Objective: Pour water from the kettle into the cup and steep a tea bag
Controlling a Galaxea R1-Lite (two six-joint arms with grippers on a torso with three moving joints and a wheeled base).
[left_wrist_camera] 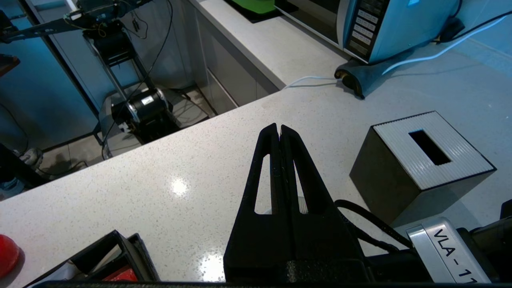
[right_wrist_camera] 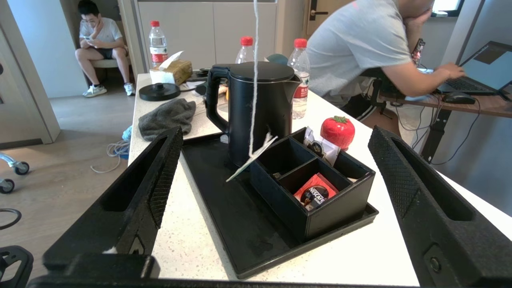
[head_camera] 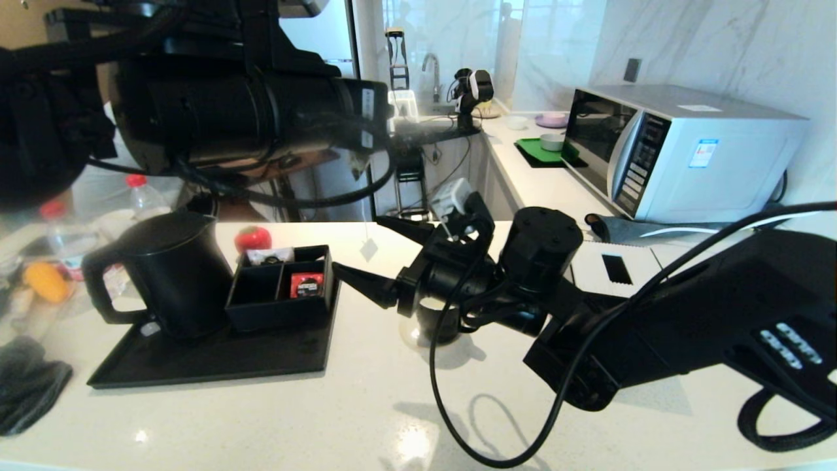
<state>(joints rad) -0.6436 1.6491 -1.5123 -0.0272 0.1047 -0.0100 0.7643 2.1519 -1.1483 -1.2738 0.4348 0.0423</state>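
Tall matte black electric kettle [head_camera: 173,275] upright on flat black tray [head_camera: 196,366], well left of small clear glass cup [head_camera: 437,324]. Probably heavy and rigid: best taken by loop handle [head_camera: 98,291]. Nearby, right gripper [head_camera: 358,245] spread wide, empty; left gripper [left_wrist_camera: 279,130] clenched, seemingly pinching dangling white-stringed tea bag [right_wrist_camera: 252,158].

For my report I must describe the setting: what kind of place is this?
Probably a kitchen in an office or flat: a microwave on the counter, a sink tap behind, and a kettle on a tray.
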